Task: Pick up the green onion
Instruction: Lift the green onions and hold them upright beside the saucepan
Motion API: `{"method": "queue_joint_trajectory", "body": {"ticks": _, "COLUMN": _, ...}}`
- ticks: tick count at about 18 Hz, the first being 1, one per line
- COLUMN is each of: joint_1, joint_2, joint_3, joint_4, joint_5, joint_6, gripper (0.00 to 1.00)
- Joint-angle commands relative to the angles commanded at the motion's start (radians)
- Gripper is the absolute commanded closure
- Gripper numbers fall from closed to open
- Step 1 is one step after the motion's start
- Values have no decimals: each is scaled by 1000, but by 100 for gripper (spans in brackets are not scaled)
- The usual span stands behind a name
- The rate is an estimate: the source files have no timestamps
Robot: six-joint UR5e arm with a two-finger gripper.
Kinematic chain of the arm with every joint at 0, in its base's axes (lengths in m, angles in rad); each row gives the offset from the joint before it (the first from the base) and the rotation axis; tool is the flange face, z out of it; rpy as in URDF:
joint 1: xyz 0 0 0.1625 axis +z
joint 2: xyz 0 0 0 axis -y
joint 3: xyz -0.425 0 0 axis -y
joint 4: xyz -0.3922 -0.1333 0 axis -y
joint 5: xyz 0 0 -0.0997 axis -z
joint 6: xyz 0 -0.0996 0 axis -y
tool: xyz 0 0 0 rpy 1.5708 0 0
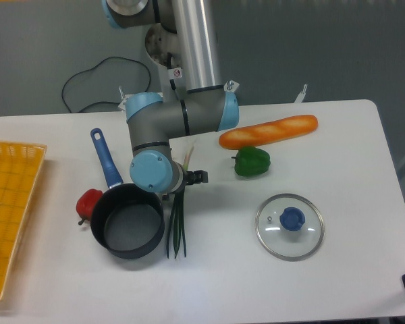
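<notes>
The green onion (177,226) lies on the white table just right of the dark pot (129,221). Its dark green stalks point toward the front and its pale end (188,155) points to the back. The arm's wrist hangs directly over the onion's middle and hides that part. The gripper (177,183) is almost wholly hidden under the wrist; only a small black part shows at its right side. I cannot tell how the jaws stand or whether they touch the onion.
A green bell pepper (251,162) and a baguette (268,131) lie to the right. A glass lid (289,225) lies front right. A red pepper (89,204) sits left of the pot. A yellow basket (7,202) is at the left edge.
</notes>
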Motion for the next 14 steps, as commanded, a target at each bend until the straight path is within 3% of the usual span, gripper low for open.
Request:
{"method": "queue_joint_trajectory", "body": {"ticks": 2, "joint_1": 0, "joint_2": -5, "joint_3": -2, "joint_4": 0, "joint_5": 3, "joint_6": 0, "gripper": 15}}
{"method": "queue_joint_trajectory", "body": {"ticks": 5, "joint_1": 0, "joint_2": -8, "joint_3": 0, "joint_4": 2, "joint_5": 0, "joint_6": 3, "gripper": 15}}
{"method": "queue_joint_trajectory", "body": {"ticks": 9, "joint_1": 0, "joint_2": -12, "joint_3": 5, "joint_4": 2, "joint_5": 0, "joint_6": 5, "gripper": 27}}
{"method": "queue_joint_trajectory", "body": {"ticks": 14, "joint_1": -2, "joint_2": -29, "joint_3": 18, "joint_4": 2, "joint_5": -3, "joint_6": -6, "gripper": 56}}
